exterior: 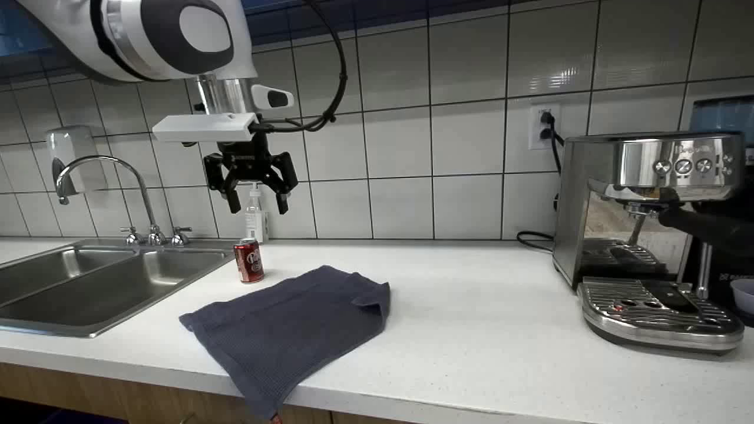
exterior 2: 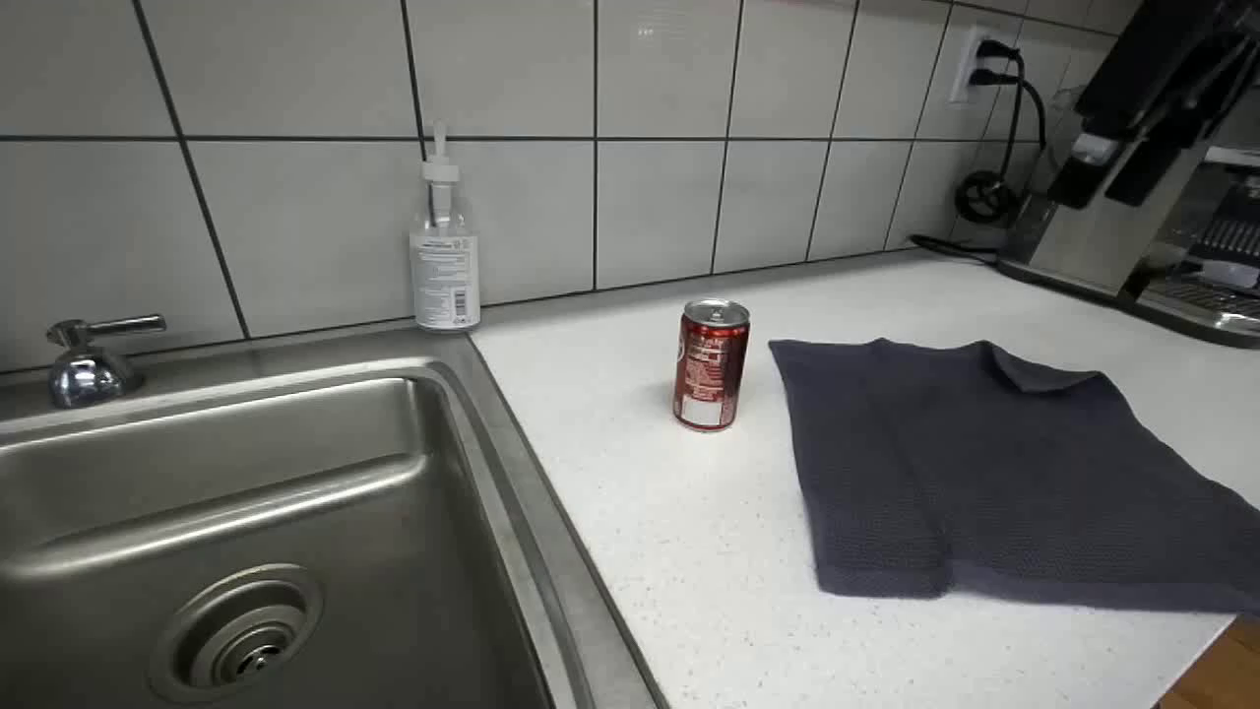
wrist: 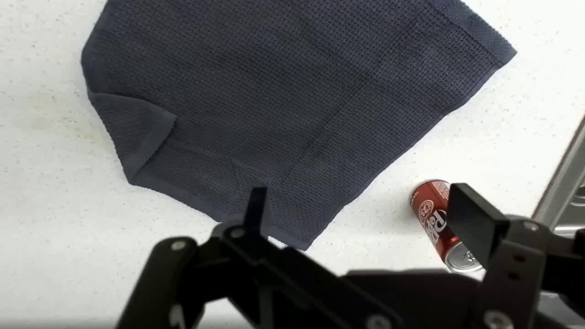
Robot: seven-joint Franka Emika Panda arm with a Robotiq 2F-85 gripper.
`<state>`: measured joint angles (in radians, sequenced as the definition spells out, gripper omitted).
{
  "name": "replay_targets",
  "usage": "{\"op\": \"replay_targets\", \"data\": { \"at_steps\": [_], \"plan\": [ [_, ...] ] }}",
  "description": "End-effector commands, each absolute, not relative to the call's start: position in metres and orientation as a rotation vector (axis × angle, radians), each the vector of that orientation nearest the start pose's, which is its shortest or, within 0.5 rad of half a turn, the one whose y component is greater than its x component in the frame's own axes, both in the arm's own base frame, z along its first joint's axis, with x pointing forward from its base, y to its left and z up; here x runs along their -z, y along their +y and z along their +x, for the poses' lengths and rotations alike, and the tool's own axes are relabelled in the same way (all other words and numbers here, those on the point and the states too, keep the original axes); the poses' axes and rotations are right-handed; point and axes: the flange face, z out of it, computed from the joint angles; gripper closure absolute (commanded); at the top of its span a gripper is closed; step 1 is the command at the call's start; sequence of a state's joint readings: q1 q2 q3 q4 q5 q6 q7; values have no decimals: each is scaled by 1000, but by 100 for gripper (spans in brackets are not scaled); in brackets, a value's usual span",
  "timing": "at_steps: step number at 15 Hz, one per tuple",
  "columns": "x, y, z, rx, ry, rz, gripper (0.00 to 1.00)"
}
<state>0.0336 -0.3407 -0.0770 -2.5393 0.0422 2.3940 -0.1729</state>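
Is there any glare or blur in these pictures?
In both exterior views, the sink shows bright glare and the wall tiles fainter reflections; in the wrist view, the can and cloth look sharp, the near hand dark and slightly blurred.

Looks soft, cool and somewhat dim in both exterior views. Glints off the tiled wall (exterior: 397, 144), streaks along the sink (exterior 2: 512, 473), gleams on the espresso machine (exterior: 648, 229). Washes the counter (wrist: 36, 228) nearly white in the wrist view, crisp down to the weave of the towel (wrist: 274, 100). Leaves a faint shadow beside the can (wrist: 432, 217). Falls to near-black on the gripper (wrist: 363, 205), perhaps slightly out of focus there.
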Motion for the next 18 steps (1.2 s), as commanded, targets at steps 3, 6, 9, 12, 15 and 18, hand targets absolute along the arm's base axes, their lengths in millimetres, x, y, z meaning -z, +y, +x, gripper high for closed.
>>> {"op": "replay_targets", "data": {
  "at_steps": [3,6,9,12,15,18],
  "plan": [
    [-412,-19,438,307,-159,-3086,0],
    [-412,-19,438,306,-159,-3086,0],
    [-412,-19,438,306,-159,-3086,0],
    [-412,-19,438,306,-159,-3086,0],
    [-410,-18,439,316,-162,-3092,0],
    [-402,-16,442,335,-168,-3118,0]
  ]
}}
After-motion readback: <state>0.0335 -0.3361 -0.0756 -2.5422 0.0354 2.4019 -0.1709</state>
